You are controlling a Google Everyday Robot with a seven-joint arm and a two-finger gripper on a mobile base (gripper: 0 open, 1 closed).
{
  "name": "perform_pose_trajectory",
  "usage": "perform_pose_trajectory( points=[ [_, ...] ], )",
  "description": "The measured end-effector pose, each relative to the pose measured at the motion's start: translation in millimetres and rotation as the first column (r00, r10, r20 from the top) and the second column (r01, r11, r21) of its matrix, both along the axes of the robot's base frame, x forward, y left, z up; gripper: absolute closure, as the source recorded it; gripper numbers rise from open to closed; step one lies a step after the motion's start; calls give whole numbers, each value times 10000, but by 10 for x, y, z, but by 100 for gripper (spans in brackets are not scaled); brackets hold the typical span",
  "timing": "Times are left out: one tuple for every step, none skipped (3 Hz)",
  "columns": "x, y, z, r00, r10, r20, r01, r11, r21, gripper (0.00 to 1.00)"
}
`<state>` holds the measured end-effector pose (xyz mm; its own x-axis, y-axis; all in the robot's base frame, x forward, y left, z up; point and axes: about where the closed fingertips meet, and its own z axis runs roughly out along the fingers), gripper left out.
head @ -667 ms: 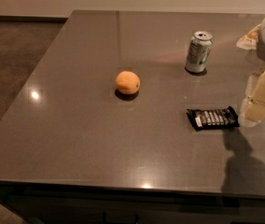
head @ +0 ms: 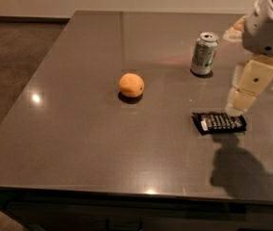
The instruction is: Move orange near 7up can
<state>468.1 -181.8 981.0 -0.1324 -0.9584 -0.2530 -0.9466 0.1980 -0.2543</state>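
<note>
The orange (head: 131, 84), a small round orange-yellow fruit, sits on the dark grey table (head: 79, 129) left of centre. The 7up can (head: 204, 53), silver and green with a silver top, stands upright at the back right, well apart from the orange. My gripper (head: 244, 93) hangs from the white arm (head: 268, 25) at the right edge. It is above the table, to the right of the can and just behind the black wrapper, and far from the orange. It holds nothing that I can see.
A flat black snack wrapper (head: 219, 123) lies on the table in front of the can, below my gripper. The table's front edge runs along the bottom and its left edge drops to the brown floor (head: 11, 57).
My gripper has moved left and back, closer to the can and over the wrapper's far side. The orange, the can and the wrapper have not moved.
</note>
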Motion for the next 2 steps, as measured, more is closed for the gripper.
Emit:
perform_pose_trajectory(
  points=[
    [213,294,21,9974,685,203,-690,9973,251,0],
    [469,610,-106,9897,1418,218,-1423,9895,256,0]
  ],
)
